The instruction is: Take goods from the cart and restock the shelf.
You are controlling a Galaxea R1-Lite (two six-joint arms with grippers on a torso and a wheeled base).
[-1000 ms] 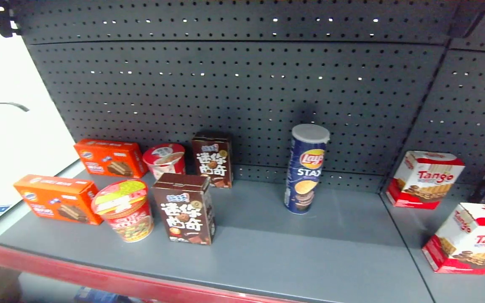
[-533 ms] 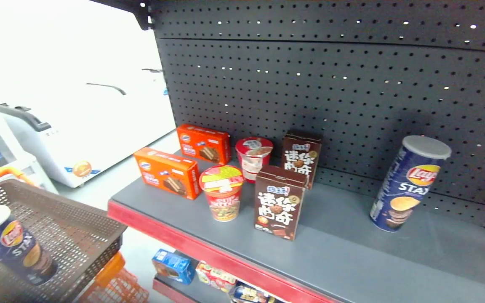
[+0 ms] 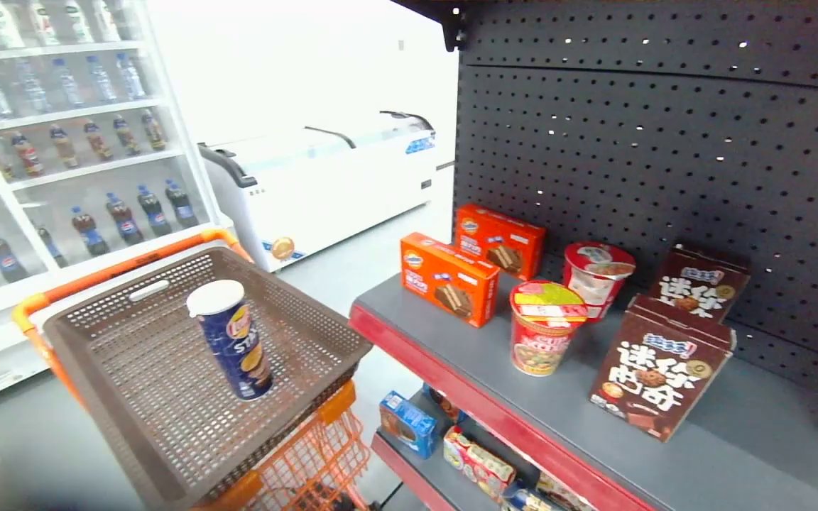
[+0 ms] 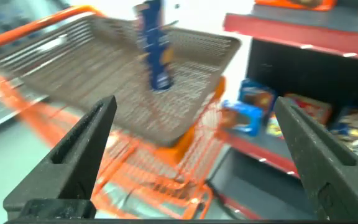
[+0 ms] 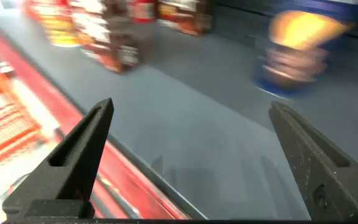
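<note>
Plainly empty, both jaws wide apart.

Ahead on your right, a dark perforated pegboard panel (image 3: 664, 156) backs the shelf (image 3: 466, 351), and pinpoints of light show through some of its holes. Off to your left stands a glass-door drinks cooler (image 3: 61, 142) with rows of bottles (image 3: 123, 218) on white racks. Just beside it, nearer the pegboard, is a white chest freezer (image 3: 324, 177) with curved sliding lids. Pale grey floor (image 3: 338, 284) runs between the freezer and the shelf, and the wall (image 3: 274, 57) above the freezer is washed out to bright white.
</note>
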